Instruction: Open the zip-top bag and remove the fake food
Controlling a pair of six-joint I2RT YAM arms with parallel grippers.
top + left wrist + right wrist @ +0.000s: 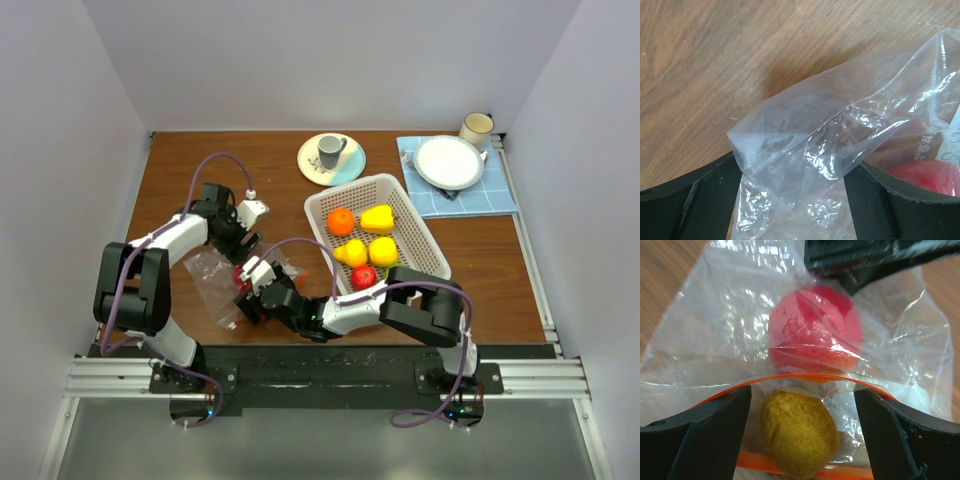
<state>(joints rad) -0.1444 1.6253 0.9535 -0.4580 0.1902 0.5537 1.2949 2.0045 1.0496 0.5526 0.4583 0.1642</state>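
Note:
The zip-top bag (213, 277) lies crinkled on the wooden table between my two grippers. Its orange-red zip strip (790, 377) stands parted. A yellow fake fruit (797, 432) sits in the mouth, with a red one (815, 330) deeper inside. My right gripper (802, 400) is open, its fingers either side of the yellow fruit and apart from it. My left gripper (797, 167) is open over the bag's closed end (805, 135), with clear plastic between its fingers and the red fruit (927, 175) at the right. Both grippers show from above, the left (243, 248) and the right (250, 290).
A white perforated basket (420, 245) right of the bag holds several fake fruits, orange, yellow and red. A plate with a grey mug (331, 152) stands at the back. A white plate on a blue cloth (449, 162) and a cream mug (476, 128) are back right.

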